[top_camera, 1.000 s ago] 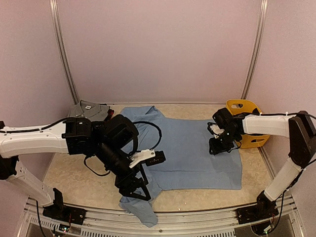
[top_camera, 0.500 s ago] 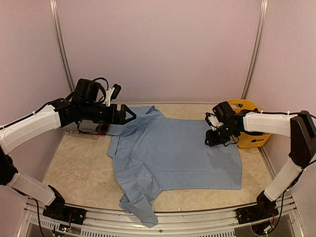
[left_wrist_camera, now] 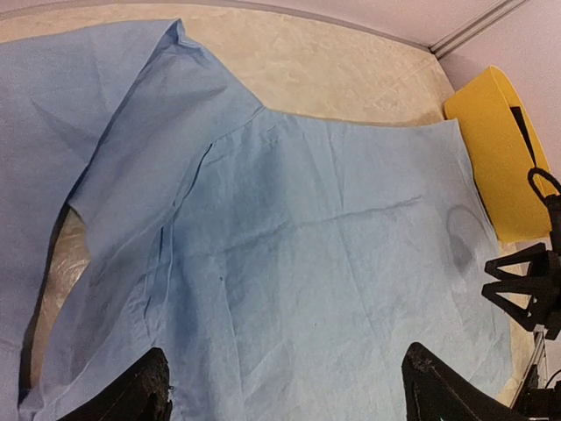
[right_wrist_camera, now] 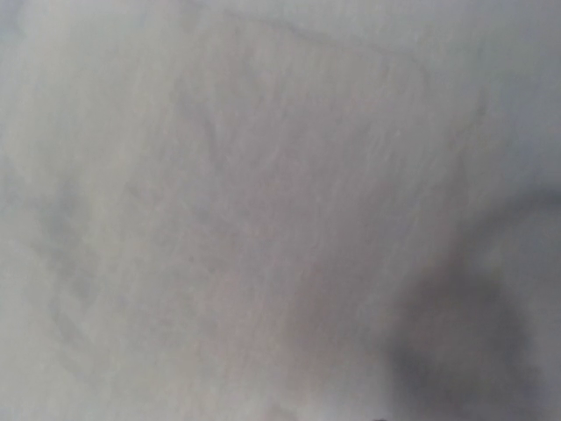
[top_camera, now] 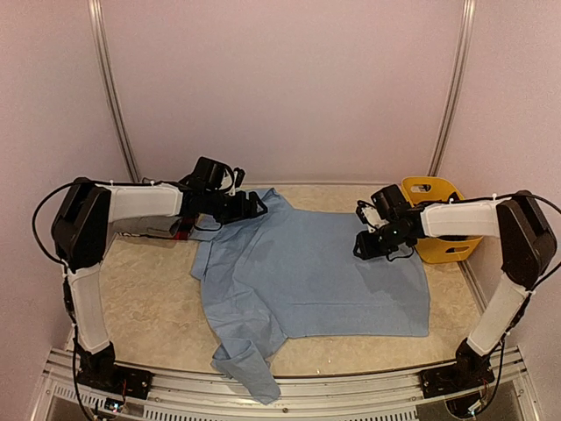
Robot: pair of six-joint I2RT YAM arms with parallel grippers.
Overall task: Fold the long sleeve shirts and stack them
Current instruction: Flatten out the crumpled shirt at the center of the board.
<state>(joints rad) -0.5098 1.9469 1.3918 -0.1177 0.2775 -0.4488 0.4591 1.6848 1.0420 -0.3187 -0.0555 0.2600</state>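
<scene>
Top external view, nearest first: one sleeve of the light blue shirt lies bunched and spills over the front edge of the table, between the two arm bases. Beyond it the shirt's body is spread mostly flat across the middle of the table, hem toward the right and collar toward the far left, with the cloth along its left side loosely doubled over. The right gripper hovers just above the far right part of the shirt. Its own camera shows only blurred pale cloth. The left gripper hovers by the collar corner, and its wrist view shows the two fingertips spread wide with nothing between them. Just behind the right gripper stands the yellow basket. At the far left, under the left arm, a grey basket and a sliver of red cloth peek out, too hidden to judge. By my reading the job is at an early stage: the blue shirt is laid out but shows no clean fold, the near sleeve needs bringing in, and no tidy stack is visible.
</scene>
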